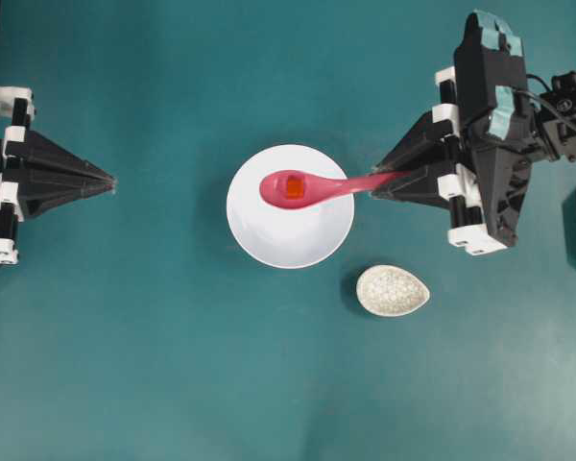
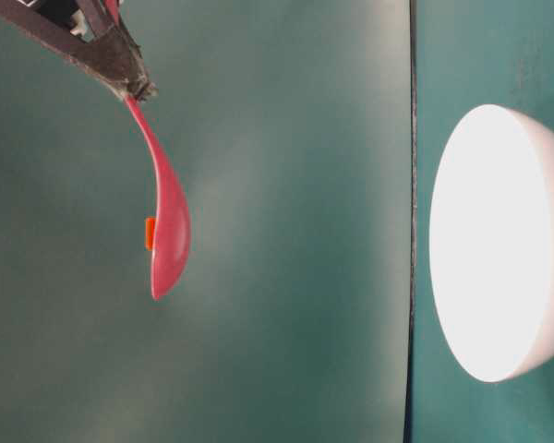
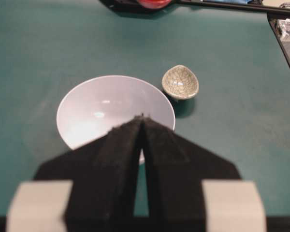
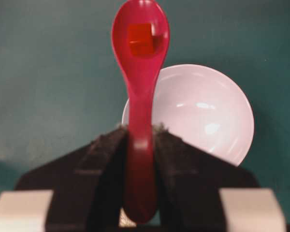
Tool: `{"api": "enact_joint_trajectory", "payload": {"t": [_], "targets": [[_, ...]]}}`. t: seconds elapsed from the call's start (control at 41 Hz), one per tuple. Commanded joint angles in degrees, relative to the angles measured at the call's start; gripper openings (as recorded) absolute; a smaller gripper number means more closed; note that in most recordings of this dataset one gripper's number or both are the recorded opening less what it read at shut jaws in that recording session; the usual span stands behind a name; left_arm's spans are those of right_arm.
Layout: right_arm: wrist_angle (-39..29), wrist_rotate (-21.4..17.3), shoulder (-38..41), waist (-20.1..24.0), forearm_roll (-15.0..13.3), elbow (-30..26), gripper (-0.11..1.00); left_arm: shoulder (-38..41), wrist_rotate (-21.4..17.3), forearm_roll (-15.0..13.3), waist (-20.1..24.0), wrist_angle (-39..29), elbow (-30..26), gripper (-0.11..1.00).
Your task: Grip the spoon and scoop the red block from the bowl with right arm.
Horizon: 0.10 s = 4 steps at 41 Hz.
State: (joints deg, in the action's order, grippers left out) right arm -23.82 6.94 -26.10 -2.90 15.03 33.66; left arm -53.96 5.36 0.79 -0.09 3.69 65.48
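My right gripper (image 1: 376, 184) (image 4: 140, 129) is shut on the handle of the pink spoon (image 1: 312, 187) (image 4: 140, 96). The scoop reaches out over the white bowl (image 1: 269, 252) (image 4: 208, 111). The red block (image 1: 294, 187) (image 4: 139, 39) lies in the scoop. In the table-level view the spoon (image 2: 169, 231) hangs well clear of the bowl (image 2: 499, 240), with the block (image 2: 150, 233) showing at the scoop's rim under the gripper (image 2: 134, 85). The bowl's inside (image 3: 96, 106) looks bare. My left gripper (image 1: 110, 181) (image 3: 142, 117) is shut on nothing, left of the bowl.
A small speckled teardrop dish (image 1: 392, 290) (image 3: 180, 82) sits on the teal table just right of and in front of the bowl. The right arm's body (image 1: 490, 144) stands at the right edge of the table.
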Motion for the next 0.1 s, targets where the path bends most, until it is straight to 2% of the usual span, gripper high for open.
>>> {"api": "enact_joint_trajectory", "payload": {"t": [0.0, 0.073], "targets": [[0.62, 0.09, -0.44, -0.18, -0.09, -1.49, 0.22, 0.18, 0.0, 0.09, 0.0, 0.0, -1.85, 0.0], [0.62, 0.09, -0.44, -0.26, -0.09, -1.49, 0.22, 0.18, 0.0, 0.09, -0.09, -0.09, -1.85, 0.0]]}}
